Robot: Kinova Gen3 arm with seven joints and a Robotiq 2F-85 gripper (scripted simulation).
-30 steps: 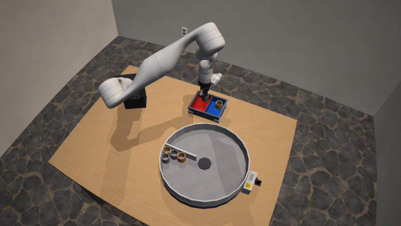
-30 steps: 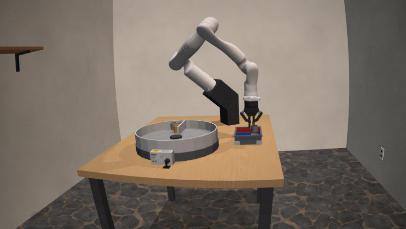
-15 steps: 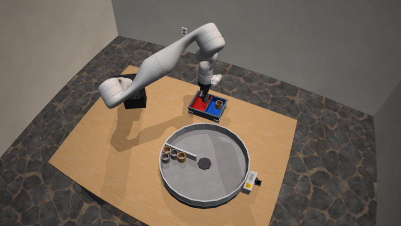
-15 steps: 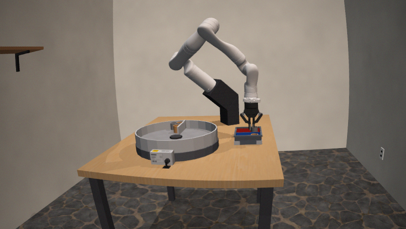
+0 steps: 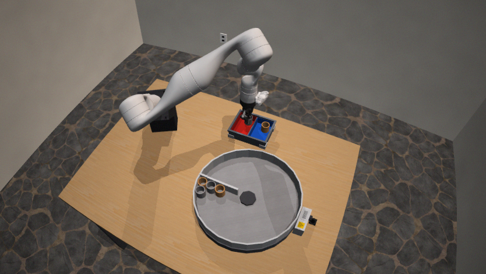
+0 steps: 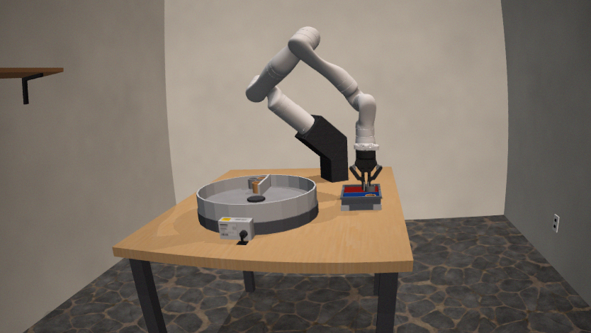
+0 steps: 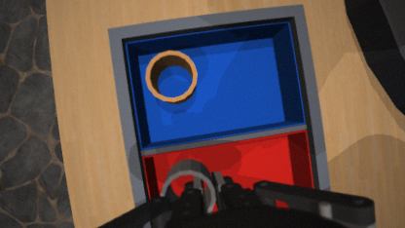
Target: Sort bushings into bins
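Observation:
My gripper (image 5: 248, 119) is shut on the wall of a steel bushing (image 7: 187, 182) and holds it low inside the red bin (image 5: 242, 126); the gripper also shows in the exterior view (image 6: 366, 184) and the wrist view (image 7: 206, 191). The red bin (image 7: 253, 161) adjoins the blue bin (image 7: 219, 88). One bronze bushing (image 7: 171, 76) stands upright in the blue bin (image 5: 261, 132). On the grey turntable (image 5: 247, 199), two bronze bushings (image 5: 219, 190) (image 5: 202, 181) and two steel bushings (image 5: 210, 185) (image 5: 200, 191) sit beside a radial bar (image 5: 221, 183).
A black hub (image 5: 247, 197) sits at the turntable's centre. A white control box (image 5: 302, 221) sits on the table beside the turntable at the near right. The arm's black base (image 5: 163, 117) stands at the table's back left. The bins share one grey tray (image 6: 361, 198).

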